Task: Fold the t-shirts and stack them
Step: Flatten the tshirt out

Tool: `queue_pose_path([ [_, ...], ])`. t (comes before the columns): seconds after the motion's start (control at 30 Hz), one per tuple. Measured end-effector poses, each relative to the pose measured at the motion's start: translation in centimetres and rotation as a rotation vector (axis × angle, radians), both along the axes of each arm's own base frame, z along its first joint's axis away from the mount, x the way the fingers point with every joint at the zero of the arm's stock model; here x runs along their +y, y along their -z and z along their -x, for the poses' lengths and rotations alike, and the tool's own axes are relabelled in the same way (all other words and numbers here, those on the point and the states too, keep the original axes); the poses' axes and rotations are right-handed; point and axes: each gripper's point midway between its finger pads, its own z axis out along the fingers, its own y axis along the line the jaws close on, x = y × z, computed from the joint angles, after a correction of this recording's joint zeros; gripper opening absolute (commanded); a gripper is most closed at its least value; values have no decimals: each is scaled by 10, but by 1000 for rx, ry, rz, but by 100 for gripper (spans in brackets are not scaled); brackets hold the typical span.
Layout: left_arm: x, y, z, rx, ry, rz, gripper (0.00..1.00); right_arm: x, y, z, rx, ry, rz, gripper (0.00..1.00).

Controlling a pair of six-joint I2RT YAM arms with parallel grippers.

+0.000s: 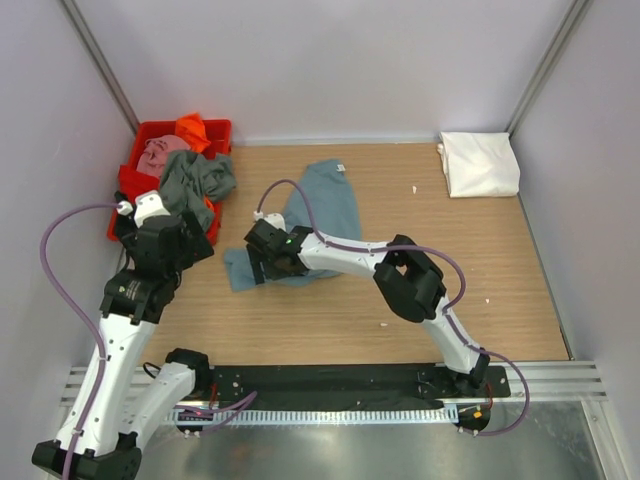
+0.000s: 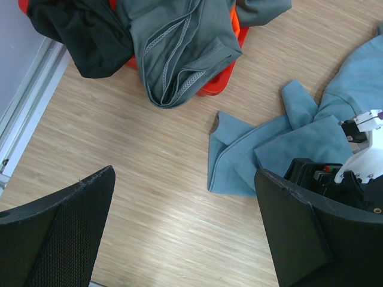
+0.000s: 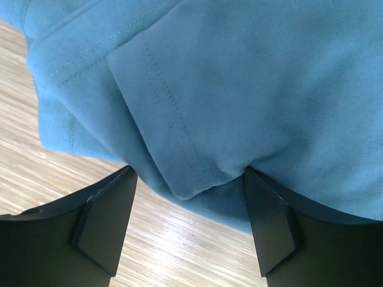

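One shirt is looking done so far: the white shirt (image 1: pixel 480 163) is lying folded in the far right corner of the desk (image 1: pixel 480 280). I'm treating that as the start of the stack. The teal shirt (image 1: pixel 325 200) is lying rumpled mid-desk, part spread out, its near left end bunched in loose folds, so this one is not folded yet.

My right tool (image 3: pixel 188 179) is sitting low at that near left end. Its jaws are standing apart on either side of a doubled hem, with cloth between them but nothing pinched yet. I'm judging this as the start of a grab on the teal shirt. My left tool (image 2: pixel 184 173) is hovering released and empty over bare desk, near the tub (image 1: pixel 150 127).

At least four more are waiting in the tub at far left: the grey-green shirt (image 1: pixel 195 180) and a black one are hanging over its rim, with the pink shirt (image 1: pixel 160 152) and orange shirt (image 1: pixel 192 130) behind them. Most of the job is remaining, I'm guessing.
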Motion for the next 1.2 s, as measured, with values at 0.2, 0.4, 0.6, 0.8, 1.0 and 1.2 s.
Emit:
queue_pose_path([
  [0.2,0,-1,1,-7,0,2,100,-3,-1,-10,-2,33,-16,68],
  [0.4,0,-2,1,-10,0,3,100,-2,-4,-17,-8,46,-32,67],
  [0.6,0,-2,0,-14,0,3,100,1,-11,-19,-22,50,-60,72],
  [0.8,0,-3,0,-14,0,4,100,2,-24,-23,-41,55,-89,73],
  [1.0,0,-3,0,-14,1,3,100,0,-22,-24,-41,58,-85,70],
  [1.2,0,-3,0,-14,1,3,99,-2,-21,-23,-36,58,-75,53],
])
